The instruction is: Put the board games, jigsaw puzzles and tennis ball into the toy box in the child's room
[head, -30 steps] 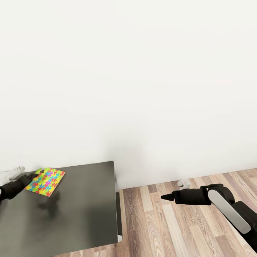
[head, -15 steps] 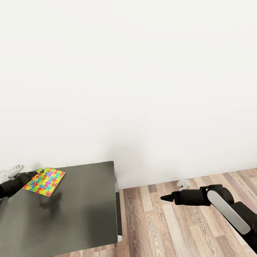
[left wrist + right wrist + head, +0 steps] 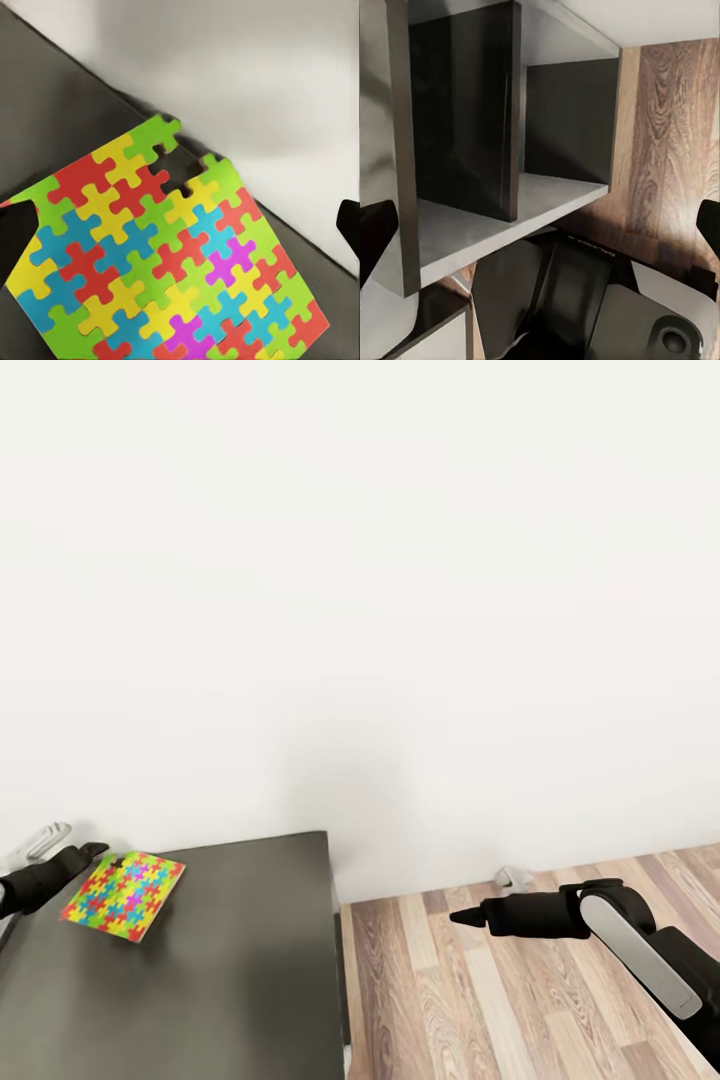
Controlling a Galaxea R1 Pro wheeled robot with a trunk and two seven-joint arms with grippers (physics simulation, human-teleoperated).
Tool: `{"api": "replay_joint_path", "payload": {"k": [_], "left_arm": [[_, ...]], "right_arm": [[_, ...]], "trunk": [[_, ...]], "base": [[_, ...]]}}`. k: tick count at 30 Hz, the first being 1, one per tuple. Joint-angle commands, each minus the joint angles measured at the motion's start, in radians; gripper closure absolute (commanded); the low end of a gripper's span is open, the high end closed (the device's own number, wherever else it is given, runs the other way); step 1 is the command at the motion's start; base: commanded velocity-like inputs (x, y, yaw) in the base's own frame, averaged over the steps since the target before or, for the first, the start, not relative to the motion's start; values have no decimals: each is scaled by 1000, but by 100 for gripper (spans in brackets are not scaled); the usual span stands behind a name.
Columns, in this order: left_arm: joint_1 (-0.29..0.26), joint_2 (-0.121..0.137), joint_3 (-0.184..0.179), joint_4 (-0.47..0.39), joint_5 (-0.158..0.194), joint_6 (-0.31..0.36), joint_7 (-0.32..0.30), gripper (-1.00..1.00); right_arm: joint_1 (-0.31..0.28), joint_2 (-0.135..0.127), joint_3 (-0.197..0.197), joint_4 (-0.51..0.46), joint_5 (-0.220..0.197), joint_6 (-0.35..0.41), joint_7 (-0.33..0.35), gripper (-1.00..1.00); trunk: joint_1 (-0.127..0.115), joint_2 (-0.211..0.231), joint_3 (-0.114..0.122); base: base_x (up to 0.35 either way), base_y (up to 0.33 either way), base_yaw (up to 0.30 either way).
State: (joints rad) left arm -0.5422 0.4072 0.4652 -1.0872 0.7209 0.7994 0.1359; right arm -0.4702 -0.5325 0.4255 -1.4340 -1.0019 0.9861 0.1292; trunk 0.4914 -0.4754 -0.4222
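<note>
On the dark tabletop, near its back edge by the white wall, one jigsaw puzzle lies flat, with the left gripper just behind its far corner and the fingers spread wide on either side of it, holding nothing. The right gripper hangs over the wood floor, well apart from the puzzle, its fingers likewise parted and empty. The puzzle looks thin, light and fairly stiff, probably hard to lift off the surface, so I would pinch it across an edge or corner, perhaps after sliding it to overhang the tabletop.
</note>
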Motion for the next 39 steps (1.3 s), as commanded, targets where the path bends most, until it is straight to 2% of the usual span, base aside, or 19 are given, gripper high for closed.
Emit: {"api": "replay_joint_path", "payload": {"k": [1, 39], "left_arm": [[-1, -1, 0, 1, 10, 3, 9, -100], [-1, -2, -9, 79, 3, -30, 9, -100]], "right_arm": [[-1, -1, 1, 0, 11, 2, 10, -100], [5, -1, 1, -1, 15, 2, 9, -100]], "trunk": [[1, -2, -1], [1, -2, -1]], "base": [[118, 60, 0], [23, 11, 0]]}}
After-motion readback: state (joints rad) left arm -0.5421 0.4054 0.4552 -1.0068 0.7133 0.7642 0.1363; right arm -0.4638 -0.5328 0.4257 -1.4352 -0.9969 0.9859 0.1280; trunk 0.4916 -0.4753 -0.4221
